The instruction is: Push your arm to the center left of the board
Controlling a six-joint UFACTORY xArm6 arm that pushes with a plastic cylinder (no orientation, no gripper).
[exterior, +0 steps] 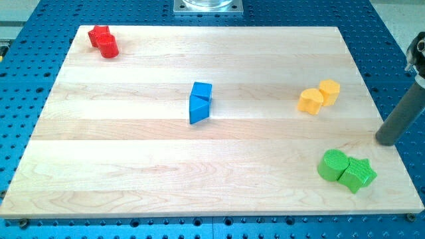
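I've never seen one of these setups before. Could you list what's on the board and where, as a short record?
board: pale wooden board on a blue table
red blocks: two, touching, top left corner
blue blocks: cube and wedge, touching, near centre
yellow blocks: two, touching, right side
green blocks: two, touching, bottom right
my tip: right edge, beyond the green blocks

A pale wooden board [199, 186] lies on a blue perforated table [40, 40]; a metal mount [208, 6] sits at the view's top.
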